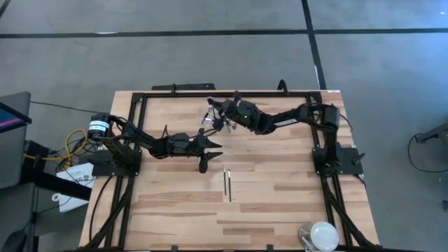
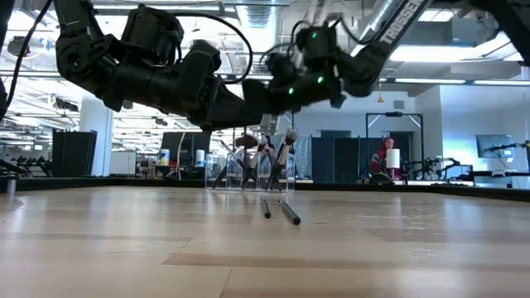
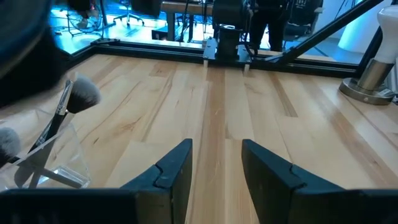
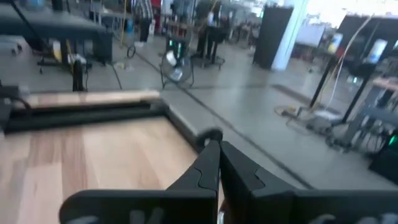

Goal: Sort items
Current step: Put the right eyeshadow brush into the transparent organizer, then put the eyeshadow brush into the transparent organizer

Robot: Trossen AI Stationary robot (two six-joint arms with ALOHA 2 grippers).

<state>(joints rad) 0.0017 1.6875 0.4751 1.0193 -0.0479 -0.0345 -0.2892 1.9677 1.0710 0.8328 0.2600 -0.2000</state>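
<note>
High view. Left gripper [image 1: 212, 147] sits mid-table with jaws apart and nothing between them; the left wrist view shows bare wood between its two fingers [image 3: 168, 174]. Two makeup brushes [image 1: 227, 183] lie loose on the table [image 1: 280, 203], just to the right of and nearer than that gripper. Their long axes run near-to-far, side by side, almost parallel. In the low view they show as two dark sticks [image 2: 280, 210] flat on the wood.

Farther back, the right gripper [image 1: 215, 117] hangs above the clear holder [image 2: 248, 172], jaws fully closed. A thin stem seems to hang below the fingertips in the low view, but I cannot tell whether anything is held. The holder already carries several brushes, heads up, one of them fluffy [image 3: 84, 96].

Judgement: the left arm is the nearer one to the loose pair. Its fingers point to the right, so the brush handles lie across that heading. A short shift toward the near edge and a drop onto the handles would be needed.

White-topped lamp on a round metal base rests at the near right corner, well apart.
</note>
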